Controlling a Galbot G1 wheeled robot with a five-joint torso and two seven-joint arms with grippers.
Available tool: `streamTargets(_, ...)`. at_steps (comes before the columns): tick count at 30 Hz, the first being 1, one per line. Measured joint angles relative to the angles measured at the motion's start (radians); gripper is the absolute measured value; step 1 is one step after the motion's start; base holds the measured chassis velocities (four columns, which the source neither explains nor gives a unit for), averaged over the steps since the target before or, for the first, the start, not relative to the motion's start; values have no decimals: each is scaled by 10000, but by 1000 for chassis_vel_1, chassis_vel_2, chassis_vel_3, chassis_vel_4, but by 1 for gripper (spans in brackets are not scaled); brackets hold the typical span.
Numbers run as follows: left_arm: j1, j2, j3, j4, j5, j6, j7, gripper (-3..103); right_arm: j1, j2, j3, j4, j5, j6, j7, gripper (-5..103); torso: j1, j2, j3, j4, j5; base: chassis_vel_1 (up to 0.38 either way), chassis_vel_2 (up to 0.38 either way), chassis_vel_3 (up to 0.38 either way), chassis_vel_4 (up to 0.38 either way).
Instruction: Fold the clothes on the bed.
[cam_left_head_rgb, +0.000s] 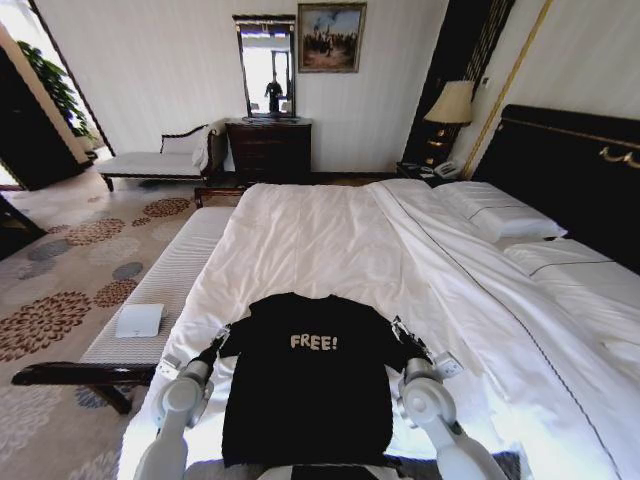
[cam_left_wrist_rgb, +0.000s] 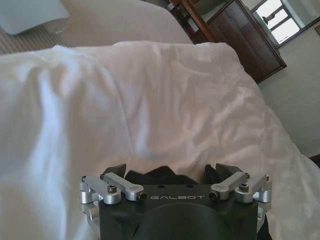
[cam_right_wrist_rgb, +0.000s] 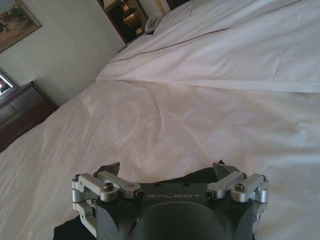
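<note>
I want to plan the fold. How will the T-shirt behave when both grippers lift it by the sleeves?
The T-shirt lies flat and thin on the duvet, so it will likely sag and droop between the left gripper and right gripper. It looks light. It may drag and wrinkle the soft duvet.

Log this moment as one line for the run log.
shirt: flat on bed, lettering up | left hand: open at left sleeve | right hand: open at right sleeve | fold: not started
</note>
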Motion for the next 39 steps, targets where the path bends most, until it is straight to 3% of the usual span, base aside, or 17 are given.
streamTargets(8,-208,200,-57,535,16,68,-8,100,-10,135,-54,-60,-102,-18,-2,100,0,0,1,0,-1,0,0,0,0)
streamTargets(17,-565,-162,165,1166,-10,219,-46,102,-43,265,-122,4,-255,-59,35,100,1,-1,0,-1,-1,0,0,0,0)
streamTargets(20,-673,-260,178,1316,17,74,-54,89,-93,282,-127,16,-303,-67,43,100,0,-1,0,0,-1,0,0,0,0)
streamTargets(22,-672,-275,178,1317,29,54,-52,89,-109,285,-128,18,-312,-68,44,100,0,0,0,0,-1,0,0,0,0)
streamTargets(25,-575,-342,178,1227,99,1,-32,74,-168,316,-137,18,-360,-68,44,100,0,0,0,0,0,0,0,0,0)
streamTargets(27,-559,-351,178,1207,113,-5,-28,74,-175,323,-140,18,-368,-69,44,100,0,0,0,0,0,0,0,0,0)
streamTargets(30,-467,-413,192,1100,195,-37,-20,57,-207,350,-151,18,-391,-68,41,100,0,0,0,0,0,0,0,0,0)
streamTargets(33,-438,-435,204,1077,227,-40,-20,52,-220,350,-150,20,-394,-68,39,100,0,-1,0,0,0,0,0,0,0)
streamTargets(34,-407,-457,215,1049,266,-44,-20,41,-235,346,-137,32,-395,-64,36,100,0,0,0,0,0,0,0,0,0)
streamTargets(37,-352,-479,226,994,301,-47,-20,36,-271,333,-110,54,-396,-56,31,100,0,0,0,0,0,0,0,0,0)
streamTargets(39,-263,-501,234,890,334,-52,-19,24,-322,311,-80,87,-397,-45,24,100,0,0,0,0,0,0,0,0,0)
